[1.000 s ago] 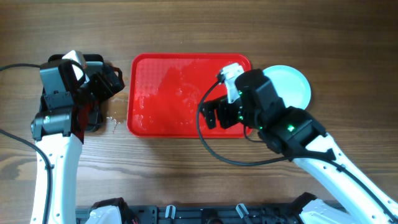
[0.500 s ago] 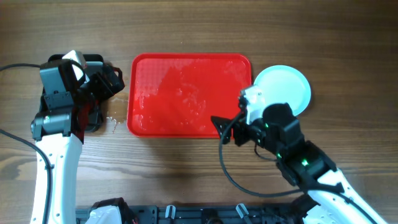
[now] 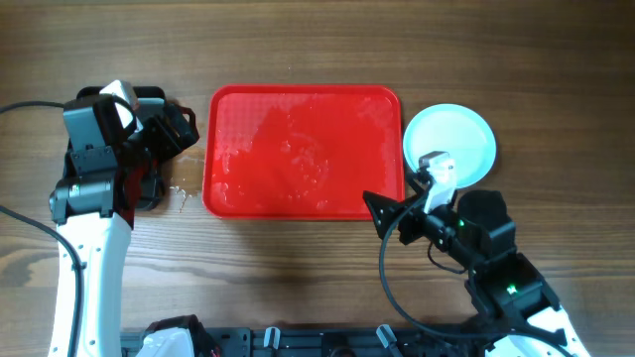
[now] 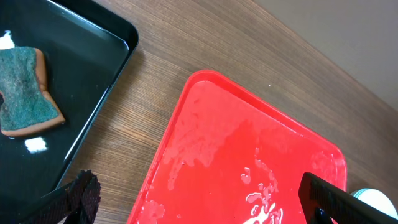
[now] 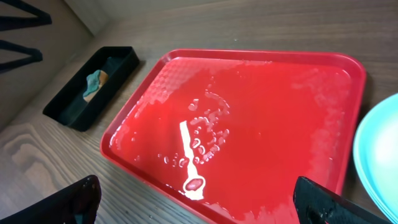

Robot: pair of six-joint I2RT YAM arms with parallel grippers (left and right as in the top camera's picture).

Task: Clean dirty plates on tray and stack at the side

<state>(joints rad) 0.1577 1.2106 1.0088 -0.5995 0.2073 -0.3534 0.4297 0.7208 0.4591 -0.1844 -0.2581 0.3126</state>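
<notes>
The red tray (image 3: 298, 109) lies in the middle of the table, wet with water streaks and bare of plates. It also shows in the left wrist view (image 4: 249, 155) and the right wrist view (image 5: 249, 112). A stack of pale aqua plates (image 3: 448, 144) sits on the table just right of the tray; its edge shows in the right wrist view (image 5: 379, 155). My right gripper (image 3: 387, 213) is open and empty, off the tray's front right corner. My left gripper (image 3: 177, 129) is open and empty between the black tray and the red tray.
A black tray (image 4: 56, 93) at the far left holds a green and brown sponge (image 4: 25, 90); both also show in the right wrist view (image 5: 93, 84). Water drops (image 3: 181, 193) lie on the wood left of the red tray.
My right arm has drawn back from over the tray's right side toward the table's front, uncovering the plates. The left arm has not moved.
</notes>
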